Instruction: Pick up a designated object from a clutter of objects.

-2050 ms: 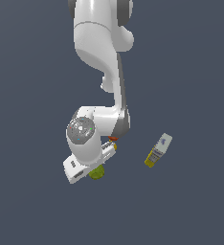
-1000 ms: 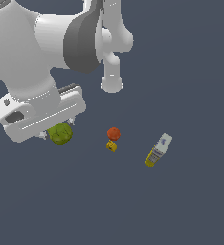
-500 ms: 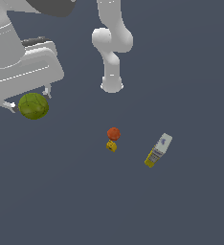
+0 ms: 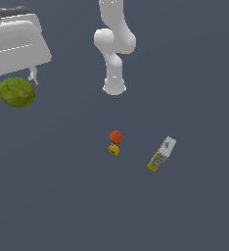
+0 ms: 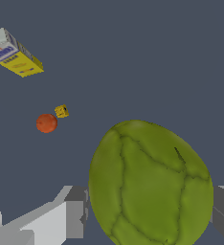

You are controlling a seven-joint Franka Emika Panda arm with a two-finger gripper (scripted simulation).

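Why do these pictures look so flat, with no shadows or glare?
Exterior view: even simulator lighting, no shadow under the orange-red ball or box. Wrist view: the green ball looms large and close in the gripper, its texture slightly soft; no glare.

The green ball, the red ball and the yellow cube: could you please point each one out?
green ball (image 4: 17, 92), exterior view, middle of its surface
red ball (image 4: 116, 137), exterior view, centre
yellow cube (image 4: 114, 149), exterior view, near face
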